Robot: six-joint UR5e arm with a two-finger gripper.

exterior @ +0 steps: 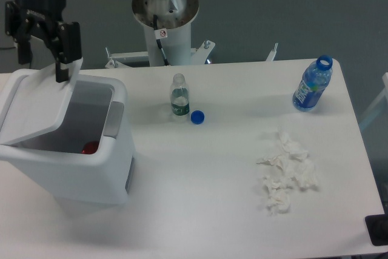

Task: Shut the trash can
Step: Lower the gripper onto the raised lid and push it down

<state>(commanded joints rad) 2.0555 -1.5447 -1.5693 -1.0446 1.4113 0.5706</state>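
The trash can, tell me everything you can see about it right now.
The trash can is a big white boxy bin of smooth plastic with rounded corners, standing upright at the table's left side. A grey latch strip sits on its right rim. Its flat hinged lid tilts partway down over the opening, not yet shut. Something red lies inside. The gripper presses the lid's far edge, one finger over it.

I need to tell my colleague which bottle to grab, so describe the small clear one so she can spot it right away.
Start at the trash can on the table's left, then look right to the small clear bottle standing by a loose blue cap. It has a green label and no cap, unlike the larger blue bottle at the far right corner.
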